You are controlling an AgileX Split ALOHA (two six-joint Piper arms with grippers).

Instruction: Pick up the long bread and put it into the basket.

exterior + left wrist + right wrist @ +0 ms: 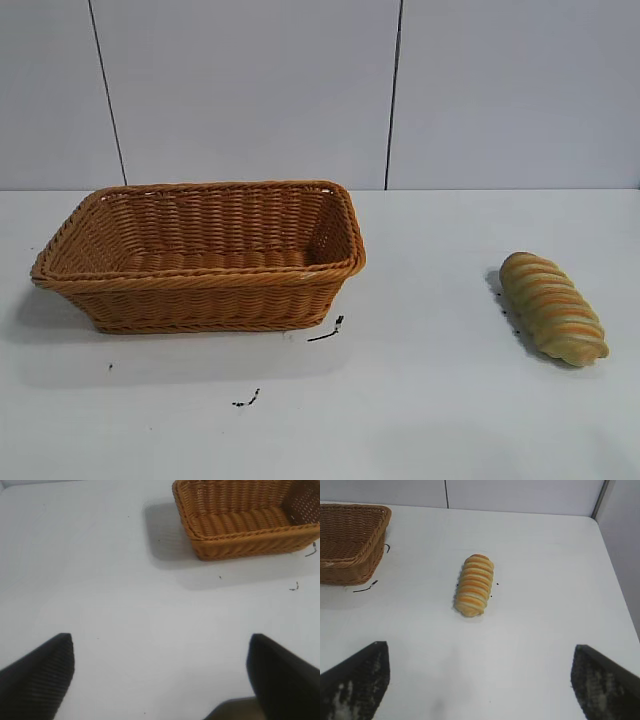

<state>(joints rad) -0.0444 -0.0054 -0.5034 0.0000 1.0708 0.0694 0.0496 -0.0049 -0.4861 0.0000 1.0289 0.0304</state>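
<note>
Pale grey wall panels behind, white worktop (420, 400) in front. Over at the left of the exterior view: the basket (205, 258), orange-brown wicker, braided rim, sitting flat with nothing inside. Just beside its near right corner, small dark scuff marks (326, 332) on the white. Well apart to the right: the long bread (553, 307), tan with orange ridged stripes, lying on its side, angled across the worktop, touching nothing. From the left wrist view: left pincer (160, 675) spread wide over bare worktop, basket farther off. From the right wrist view: right pincer (480, 680) spread wide too, nothing between its fingers, loaf lying ahead of it, basket corner beyond to one side.
</note>
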